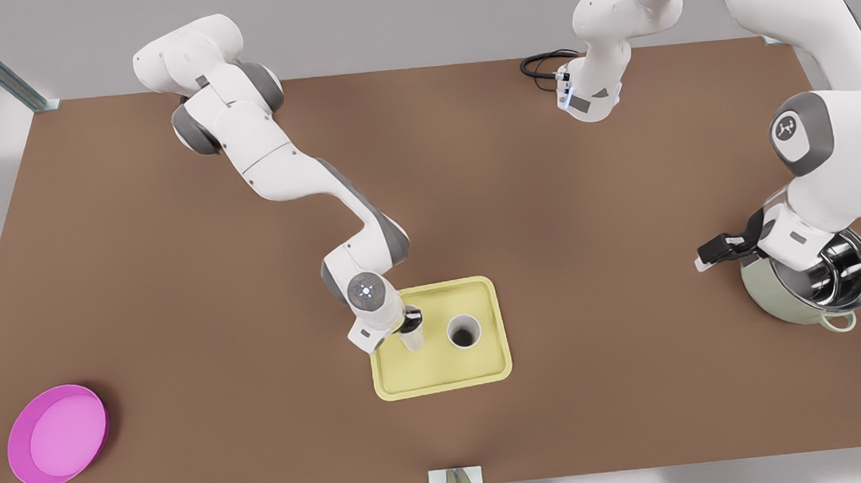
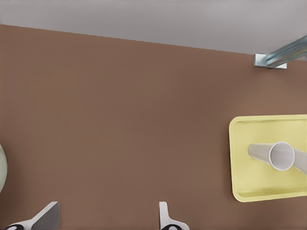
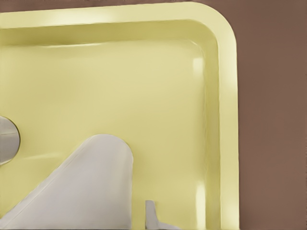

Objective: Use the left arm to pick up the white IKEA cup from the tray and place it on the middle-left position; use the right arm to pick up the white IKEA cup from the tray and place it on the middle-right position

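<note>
Since the white cup (image 1: 413,339) at the tray's (image 1: 485,374) edge looks light, rigid and slick, the right gripper (image 1: 411,321) should pinch its wall; whether it grips, I cannot tell. The left gripper (image 2: 106,219) waits, spread, by the pot (image 1: 787,306).

Two glossy white arms (image 1: 273,161) with grey joints and black cables (image 1: 539,63).

Two cups (image 1: 465,331) stand side by side on the tray (image 1: 444,377), mid-tabletop (image 1: 176,289); plate (image 1: 57,434) at the front view's left, pot (image 1: 812,287) at its right.

A magenta plate (image 1: 57,434) and a steel-lined green pot (image 1: 813,290) sit well apart.
</note>
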Controlling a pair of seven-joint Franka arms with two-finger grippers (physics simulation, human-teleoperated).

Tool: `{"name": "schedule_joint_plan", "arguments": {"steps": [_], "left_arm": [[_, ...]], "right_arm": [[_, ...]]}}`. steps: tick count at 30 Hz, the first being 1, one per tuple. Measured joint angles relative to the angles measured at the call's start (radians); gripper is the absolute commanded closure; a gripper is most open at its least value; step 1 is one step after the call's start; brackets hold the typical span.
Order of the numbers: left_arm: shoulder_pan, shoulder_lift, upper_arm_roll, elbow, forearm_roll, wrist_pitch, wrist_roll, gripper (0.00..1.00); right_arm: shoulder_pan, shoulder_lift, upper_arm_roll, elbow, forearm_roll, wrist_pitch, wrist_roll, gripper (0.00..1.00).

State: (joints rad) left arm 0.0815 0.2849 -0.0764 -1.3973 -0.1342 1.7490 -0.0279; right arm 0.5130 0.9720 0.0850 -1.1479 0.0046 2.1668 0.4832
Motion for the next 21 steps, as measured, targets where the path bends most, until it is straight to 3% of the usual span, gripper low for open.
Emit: {"name": "schedule_joint_plan", "arguments": {"steps": [2,3,9,17,21], "left_arm": [[0.003,0.000,0.001,0.001,-0.002,0.000,0.000,0.00],[0.007,0.000,0.001,0.001,-0.005,-0.001,0.000,0.00],[0.014,0.000,0.001,0.001,-0.012,-0.002,0.001,0.00],[0.012,0.000,-0.006,0.002,-0.011,0.001,0.002,0.00],[0.012,0.001,-0.006,0.002,-0.006,0.019,0.010,0.00]], "right_arm": [[-0.007,-0.005,-0.003,0.002,0.005,0.003,-0.001,0.95],[-0.011,-0.006,-0.002,0.003,0.010,0.005,-0.004,1.00],[-0.067,-0.071,0.006,0.002,0.048,-0.003,-0.017,1.00],[-0.509,-0.210,0.051,0.004,0.050,-0.211,-0.172,1.00],[-0.588,-0.201,0.034,0.005,-0.065,-0.273,-0.318,1.00]]}}
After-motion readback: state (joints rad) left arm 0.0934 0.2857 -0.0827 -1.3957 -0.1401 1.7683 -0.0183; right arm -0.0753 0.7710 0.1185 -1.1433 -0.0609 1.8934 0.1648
